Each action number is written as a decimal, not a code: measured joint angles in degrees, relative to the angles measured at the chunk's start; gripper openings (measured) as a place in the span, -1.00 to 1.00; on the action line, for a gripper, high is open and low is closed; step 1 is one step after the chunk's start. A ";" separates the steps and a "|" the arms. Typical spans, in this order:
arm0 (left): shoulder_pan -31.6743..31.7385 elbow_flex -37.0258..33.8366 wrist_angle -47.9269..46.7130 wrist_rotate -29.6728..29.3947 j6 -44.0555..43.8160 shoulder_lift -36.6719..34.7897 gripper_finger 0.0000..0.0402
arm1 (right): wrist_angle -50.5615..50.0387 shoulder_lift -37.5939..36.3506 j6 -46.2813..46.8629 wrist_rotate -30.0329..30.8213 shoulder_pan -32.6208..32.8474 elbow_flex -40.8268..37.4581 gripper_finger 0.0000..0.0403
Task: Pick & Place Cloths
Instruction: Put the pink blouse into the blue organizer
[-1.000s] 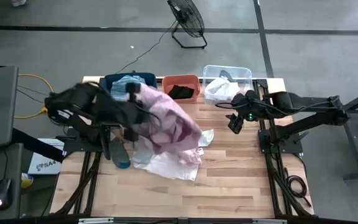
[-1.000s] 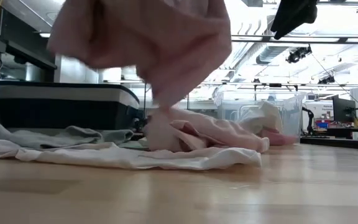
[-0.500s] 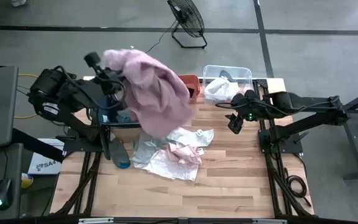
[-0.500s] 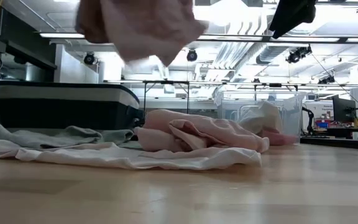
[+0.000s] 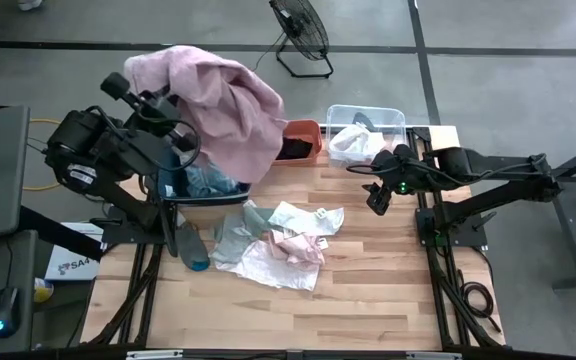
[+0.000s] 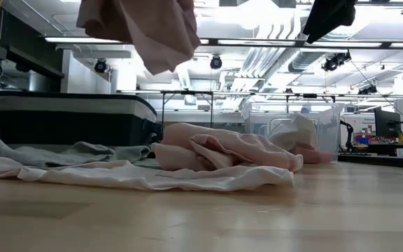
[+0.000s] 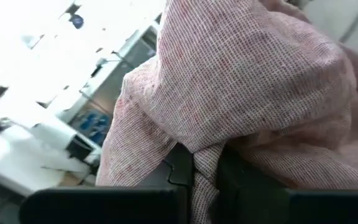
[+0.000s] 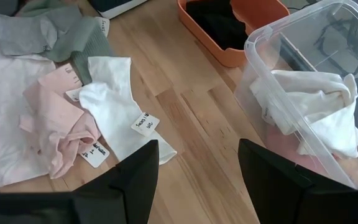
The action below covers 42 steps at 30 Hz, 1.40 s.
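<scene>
The table (image 5: 388,300) now shows the small cloths (image 5: 278,240) uncovered in front of the blue bin (image 5: 173,180): the large pink cloth (image 5: 218,110) (clamped in the left fingers (image 7: 197,168)) has risen above that bin, ready to drop. Right fingers (image 8: 197,180) wait open, empty.

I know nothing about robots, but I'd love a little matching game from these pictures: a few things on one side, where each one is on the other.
Things:
1. large pale pink cloth
2. small black cloth
3. white cloth with a label
4. bunched white cloth

Places:
A. inside the clear plastic bin
B. flat on the wooden table
C. lifted in the air, pinched by the left gripper
D. inside the orange bin

Pairs: 1-C, 2-D, 3-B, 4-A
</scene>
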 joint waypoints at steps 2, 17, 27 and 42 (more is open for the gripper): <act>0.00 -0.02 -0.32 -2.08 -0.30 0.00 -0.89 | 0.00 0.00 0.02 0.00 0.00 0.02 0.06; 7.34 -8.15 -0.23 -3.23 1.86 -0.28 -0.89 | 0.00 0.00 0.02 -0.02 0.00 0.00 0.06; 24.09 -16.94 -0.28 3.10 -4.02 -0.96 -0.89 | 0.00 0.00 -0.20 -0.02 0.00 0.00 0.06; 38.41 -25.63 -0.32 41.37 -10.80 -4.69 -0.89 | -0.04 0.00 -0.38 -0.04 -0.02 0.01 0.06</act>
